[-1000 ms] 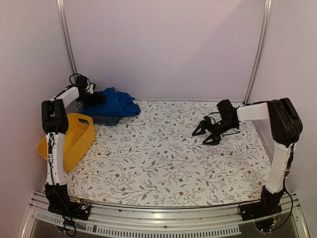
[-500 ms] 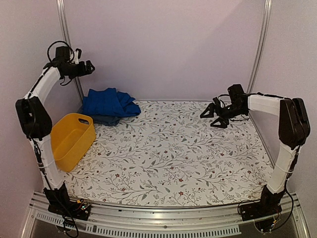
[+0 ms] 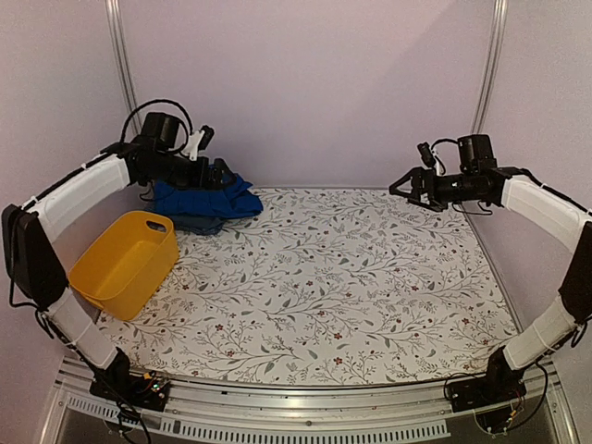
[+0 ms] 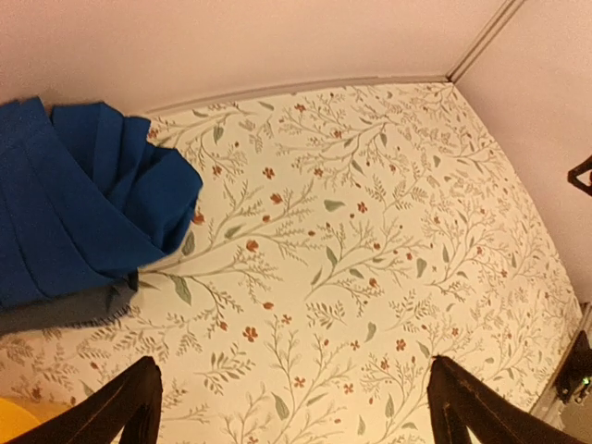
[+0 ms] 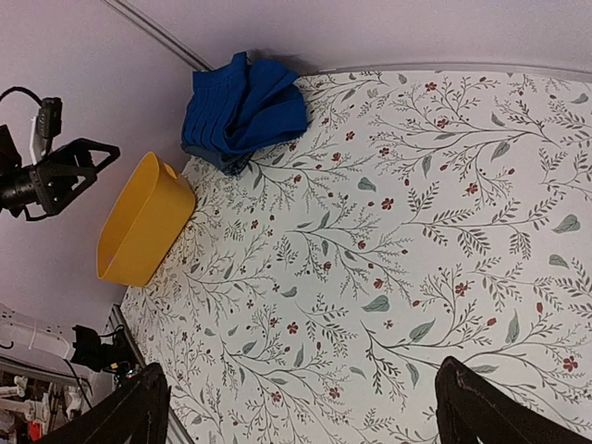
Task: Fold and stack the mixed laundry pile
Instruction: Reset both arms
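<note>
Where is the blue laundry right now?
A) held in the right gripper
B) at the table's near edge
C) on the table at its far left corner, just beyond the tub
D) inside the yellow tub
C: the blue laundry lies bunched on the table in its far left corner, just past the yellow tub.

Floral-patterned bench (image 3: 333, 277) carries a folded blue laundry pile (image 3: 199, 196) at 11 o'clock and a yellow tub (image 3: 129, 268) at 9 o'clock.
</note>
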Robot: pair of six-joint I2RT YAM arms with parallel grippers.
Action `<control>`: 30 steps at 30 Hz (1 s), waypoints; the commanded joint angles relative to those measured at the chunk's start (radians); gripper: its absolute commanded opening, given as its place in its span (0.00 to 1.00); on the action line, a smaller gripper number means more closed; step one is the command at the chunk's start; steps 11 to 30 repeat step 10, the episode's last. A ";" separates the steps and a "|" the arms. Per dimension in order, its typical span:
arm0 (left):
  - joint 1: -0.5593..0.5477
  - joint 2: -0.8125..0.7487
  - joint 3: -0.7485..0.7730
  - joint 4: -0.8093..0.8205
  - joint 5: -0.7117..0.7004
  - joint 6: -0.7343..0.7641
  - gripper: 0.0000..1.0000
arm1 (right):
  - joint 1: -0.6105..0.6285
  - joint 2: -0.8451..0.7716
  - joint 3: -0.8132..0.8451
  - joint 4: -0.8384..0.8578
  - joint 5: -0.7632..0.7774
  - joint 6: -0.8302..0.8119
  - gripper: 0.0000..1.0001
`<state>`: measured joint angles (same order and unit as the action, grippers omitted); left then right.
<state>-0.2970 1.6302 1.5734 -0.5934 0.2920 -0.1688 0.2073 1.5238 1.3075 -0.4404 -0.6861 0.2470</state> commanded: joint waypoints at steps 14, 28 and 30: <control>-0.078 -0.244 -0.607 0.237 -0.093 -0.267 1.00 | -0.002 -0.290 -0.513 0.194 0.001 0.098 0.99; -0.078 -0.244 -0.607 0.237 -0.093 -0.267 1.00 | -0.002 -0.290 -0.513 0.194 0.001 0.098 0.99; -0.078 -0.244 -0.607 0.237 -0.093 -0.267 1.00 | -0.002 -0.290 -0.513 0.194 0.001 0.098 0.99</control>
